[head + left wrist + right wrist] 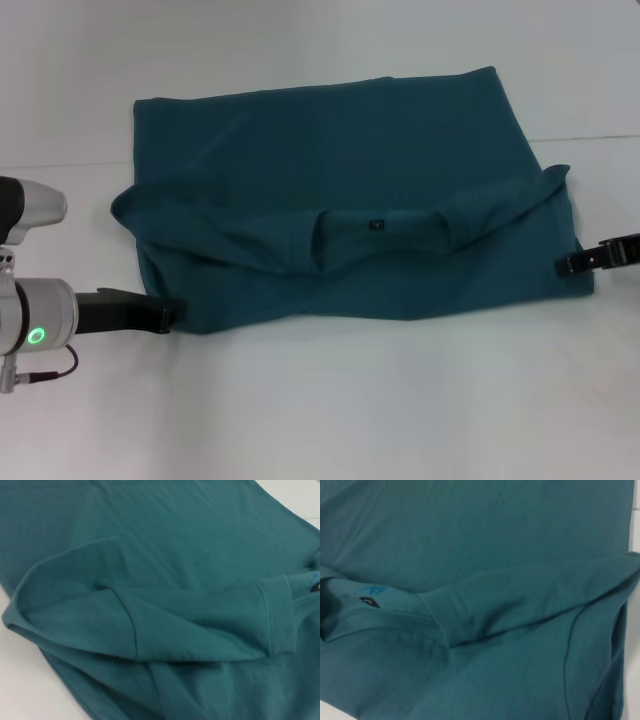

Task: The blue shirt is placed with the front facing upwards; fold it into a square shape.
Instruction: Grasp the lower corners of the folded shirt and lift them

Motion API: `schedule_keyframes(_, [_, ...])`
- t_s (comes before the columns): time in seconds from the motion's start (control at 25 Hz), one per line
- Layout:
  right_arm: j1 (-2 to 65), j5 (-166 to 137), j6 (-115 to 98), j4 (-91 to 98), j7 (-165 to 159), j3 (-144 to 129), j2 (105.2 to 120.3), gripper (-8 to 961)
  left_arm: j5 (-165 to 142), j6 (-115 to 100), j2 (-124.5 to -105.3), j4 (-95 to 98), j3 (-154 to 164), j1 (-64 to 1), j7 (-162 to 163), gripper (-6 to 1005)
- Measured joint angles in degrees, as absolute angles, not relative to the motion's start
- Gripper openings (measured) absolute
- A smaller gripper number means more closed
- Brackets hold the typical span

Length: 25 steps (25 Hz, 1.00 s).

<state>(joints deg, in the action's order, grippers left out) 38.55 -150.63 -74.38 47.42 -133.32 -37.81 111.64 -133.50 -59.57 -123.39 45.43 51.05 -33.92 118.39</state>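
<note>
Head view is showing the blue shirt (340,150) lying spread on the white bench (330,410), folded over so that its collar (375,222) with a small dark label is sitting on top near the middle of the near half. A thick fold is running across the shirt from the left shoulder bulge to the right one, with a smooth teal panel stretching away behind it. The left claw (170,312) is sitting at the shirt's near left corner, its dark tip touching the fabric edge; whether it is gripping cloth or merely resting against it, I cannot tell. The right claw (572,263) is sitting at the near right edge of the shirt, its black tip against the hem, and its opening likewise cannot be told.

Left wrist view is showing a sleeve (100,625) folded over with its seam curving across, white bench peeking out beside it. Right wrist view is showing the ribbed collar band (445,612) and the dark label (369,602) lying beside pale blue print.
</note>
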Motion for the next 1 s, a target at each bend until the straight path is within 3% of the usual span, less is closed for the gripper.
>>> schedule_keyframes(0.68, [39.53, -150.62, -65.33, 39.49, -133.23, -37.88, 112.77, 812, -133.5, -59.52, -123.31, 45.17, 51.02, -34.47, 118.39, 1])
schedule_keyframes(0.88, [39.06, -150.49, -64.93, 39.49, -132.61, -38.37, 112.9, 694, -133.5, -59.44, -123.31, 45.12, 51.06, -34.62, 118.39, 0])
schedule_keyframes(1.0, [38.8, -150.27, -65.59, 40.0, -132.36, -38.3, 112.88, 546, -133.5, -59.4, -123.29, 44.52, 51.06, -34.88, 118.39, 0])
